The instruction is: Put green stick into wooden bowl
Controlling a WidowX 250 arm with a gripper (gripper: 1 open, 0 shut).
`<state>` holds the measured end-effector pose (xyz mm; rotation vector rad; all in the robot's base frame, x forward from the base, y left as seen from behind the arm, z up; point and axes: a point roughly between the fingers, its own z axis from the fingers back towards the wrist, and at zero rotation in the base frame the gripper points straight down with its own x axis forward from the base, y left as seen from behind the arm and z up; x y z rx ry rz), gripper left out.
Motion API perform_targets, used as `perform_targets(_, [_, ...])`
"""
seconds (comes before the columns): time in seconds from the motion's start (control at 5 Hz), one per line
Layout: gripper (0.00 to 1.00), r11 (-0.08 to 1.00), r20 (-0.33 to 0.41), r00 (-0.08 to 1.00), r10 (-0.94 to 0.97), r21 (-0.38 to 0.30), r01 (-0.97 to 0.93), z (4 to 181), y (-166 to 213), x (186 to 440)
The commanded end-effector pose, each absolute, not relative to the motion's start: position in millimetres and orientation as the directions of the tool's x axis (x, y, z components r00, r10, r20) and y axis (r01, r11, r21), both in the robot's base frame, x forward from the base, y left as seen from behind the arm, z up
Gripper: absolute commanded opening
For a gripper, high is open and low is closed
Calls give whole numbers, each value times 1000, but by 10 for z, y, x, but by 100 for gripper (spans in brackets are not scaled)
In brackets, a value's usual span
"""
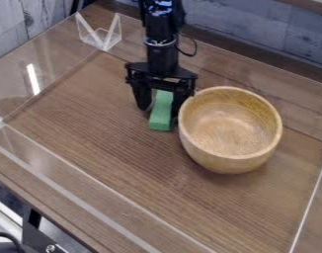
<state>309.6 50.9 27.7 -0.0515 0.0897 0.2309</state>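
Camera view: gripper points straight down, jaws spread wide astride the green stick.

No text, label, brand, number or sign is showing legibly anywhere in this view. The wooden bowl is showing only plain grain, and the green stick just beside it is appearing plain and unmarked. The dark gripper beside the bowl is carrying no marking that can be read at this size.
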Motion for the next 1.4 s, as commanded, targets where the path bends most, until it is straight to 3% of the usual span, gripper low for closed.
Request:
perform_targets(0.0, [100,972,-20,972,233,-34,-234,464,562,3145])
perform_targets(0.4, [100,971,-18,971,238,-18,-239,384,593,3118])
perform_targets(0.6, [0,971,-15,971,240,-13,-240,341,608,3106])
perform_targets(1.2, [0,969,-27,969,246,-16,-247,355,608,3099])
